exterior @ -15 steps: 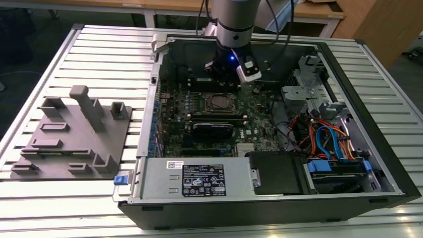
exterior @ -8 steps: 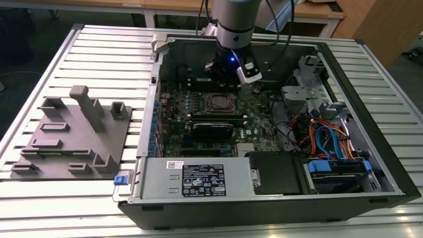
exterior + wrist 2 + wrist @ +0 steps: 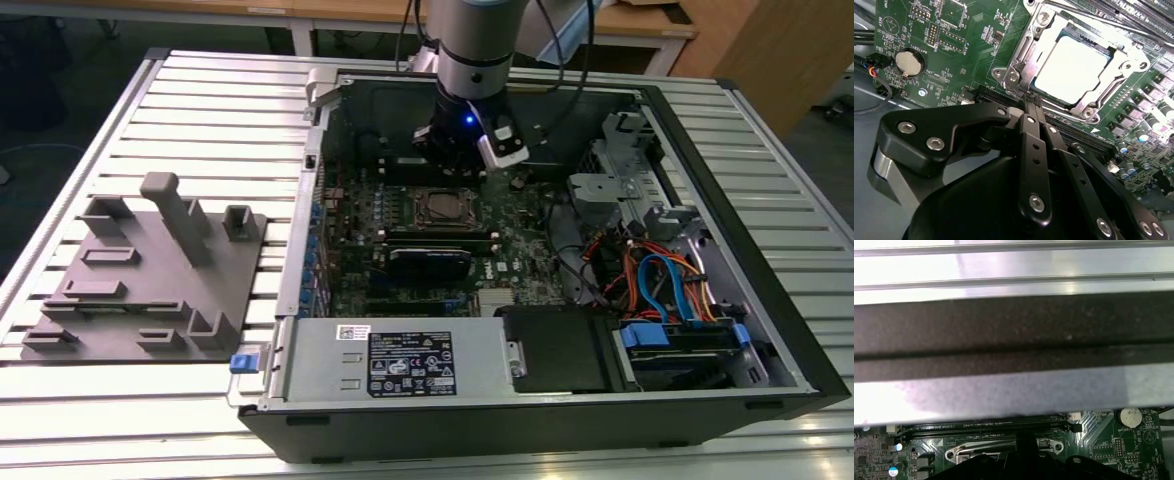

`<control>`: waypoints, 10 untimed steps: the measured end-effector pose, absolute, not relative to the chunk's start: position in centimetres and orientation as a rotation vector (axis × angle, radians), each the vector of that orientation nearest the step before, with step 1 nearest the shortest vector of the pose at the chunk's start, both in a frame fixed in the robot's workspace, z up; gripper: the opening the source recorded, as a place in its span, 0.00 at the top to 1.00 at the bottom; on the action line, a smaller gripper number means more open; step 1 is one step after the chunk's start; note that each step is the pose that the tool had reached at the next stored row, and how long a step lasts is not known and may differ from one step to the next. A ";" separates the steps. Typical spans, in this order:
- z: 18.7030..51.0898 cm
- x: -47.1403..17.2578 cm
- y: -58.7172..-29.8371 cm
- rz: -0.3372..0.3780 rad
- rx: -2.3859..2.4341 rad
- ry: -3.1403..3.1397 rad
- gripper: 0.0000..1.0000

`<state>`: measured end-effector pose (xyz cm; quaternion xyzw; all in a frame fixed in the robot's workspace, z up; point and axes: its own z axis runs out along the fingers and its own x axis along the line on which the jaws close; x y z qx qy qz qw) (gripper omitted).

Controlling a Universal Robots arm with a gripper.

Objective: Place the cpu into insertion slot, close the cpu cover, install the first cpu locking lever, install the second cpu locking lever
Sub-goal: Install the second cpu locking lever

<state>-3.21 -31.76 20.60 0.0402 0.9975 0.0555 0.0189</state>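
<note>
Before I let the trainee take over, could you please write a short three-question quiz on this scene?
1. True or false: the pale silver square cpu lies in the silver-rimmed square insertion slot.
2. The thin silver windowed cpu cover is: A) down over the chip; B) standing upright; C) outside the case.
3. Which round silver part sits on the green motherboard, apart from the slot?
Key: 1 true; 2 A; 3 the coin battery.
</note>
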 end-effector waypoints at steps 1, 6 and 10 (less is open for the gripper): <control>20.6 -3.2 -31.8 0.172 0.125 3.097 0.89; 20.6 -3.2 -32.3 0.172 0.125 3.097 0.89; 20.6 -3.2 -32.6 0.170 0.125 3.097 0.89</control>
